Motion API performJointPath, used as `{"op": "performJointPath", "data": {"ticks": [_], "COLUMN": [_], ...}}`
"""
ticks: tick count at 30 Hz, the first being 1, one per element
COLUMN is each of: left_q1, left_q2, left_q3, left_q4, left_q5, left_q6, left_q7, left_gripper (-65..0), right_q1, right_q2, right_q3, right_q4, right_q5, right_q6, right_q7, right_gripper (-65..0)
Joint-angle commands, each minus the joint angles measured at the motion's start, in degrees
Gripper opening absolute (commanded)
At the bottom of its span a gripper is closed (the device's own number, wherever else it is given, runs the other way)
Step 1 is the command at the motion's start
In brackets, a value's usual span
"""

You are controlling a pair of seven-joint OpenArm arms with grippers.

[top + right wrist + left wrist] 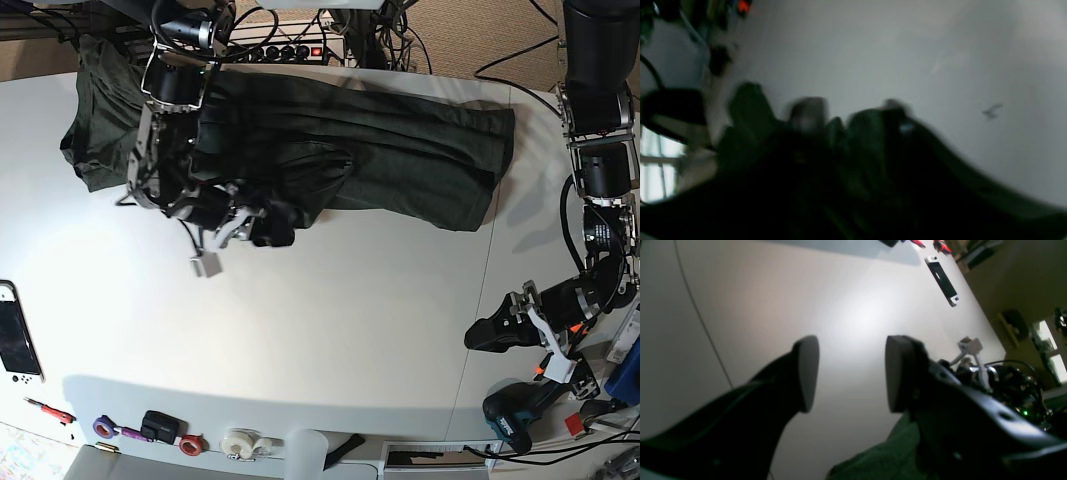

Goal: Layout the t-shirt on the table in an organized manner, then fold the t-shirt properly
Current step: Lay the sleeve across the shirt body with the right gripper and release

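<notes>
Left wrist: the left gripper gapes wide over the bare table. Right wrist: blurred, the right gripper sunk in the t-shirt, grip unclear. Base: shirt bunched far-side; a partial pinch could slip.

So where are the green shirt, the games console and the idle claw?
t-shirt (400,150): base view, on its spread body.
handheld console (17,345): base view, on its dark screen.
left gripper (851,373): left wrist view, midway between its open fingertips.
</notes>
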Motion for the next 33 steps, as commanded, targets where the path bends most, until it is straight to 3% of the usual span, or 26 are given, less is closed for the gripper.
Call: {"op": "performJointPath", "data": {"ticks": [1,2,9,14,17,21,26,33], "left_q1": [-1.90,-1.90,-1.88,-1.90,-1.90,-1.90,-1.90,-1.90], "left_q2": [-0.83,-0.85,-1.03,-0.98,-0.98,-1.11,-1.31,-1.31], "left_q3": [-0.42,-0.42,-0.42,-0.42,-0.42,-0.42,-0.42,-0.42], "left_q4": [0.98,0.98,0.98,0.98,0.98,0.98,0.98,0.98], "left_q5": [-1.49,-1.49,-1.36,-0.85,-0.87,-0.83,-0.85,-0.85], "left_q6": [-0.47,-0.47,-0.47,-0.47,-0.47,-0.47,-0.47,-0.47], "left_q7": [-1.20,-1.20,-1.20,-1.27,-1.27,-1.27,-1.27,-1.27], "left_gripper": [-33.3,-33.3,-33.3,-33.3,-33.3,-33.3,-33.3,-33.3], "right_q1": [-0.79,-0.70,0.76,-0.28,-1.51,-1.90,-1.88,-1.84], "right_q2": [-0.33,-0.35,-0.85,-5.73,-8.13,-8.13,-8.15,-8.15], "right_q3": [-0.81,-1.07,-1.18,-3.13,-8.79,-21.51,-34.86,-43.50], "right_q4": [-0.61,-0.59,9.20,20.04,22.21,22.21,22.21,22.21], "right_q5": [-1.62,-1.53,-1.09,-0.63,-0.46,-1.57,-7.93,-12.31], "right_q6": [-2.05,-2.08,-2.03,-1.97,-1.99,-2.08,-2.82,-3.48], "right_q7": [-4.28,-4.22,-5.77,-11.76,-10.86,-9.51,-5.29,2.73], "right_gripper": [-57.1,-65.0,-65.0,-65.0,-65.0,-65.0,-65.0,-65.0]}}
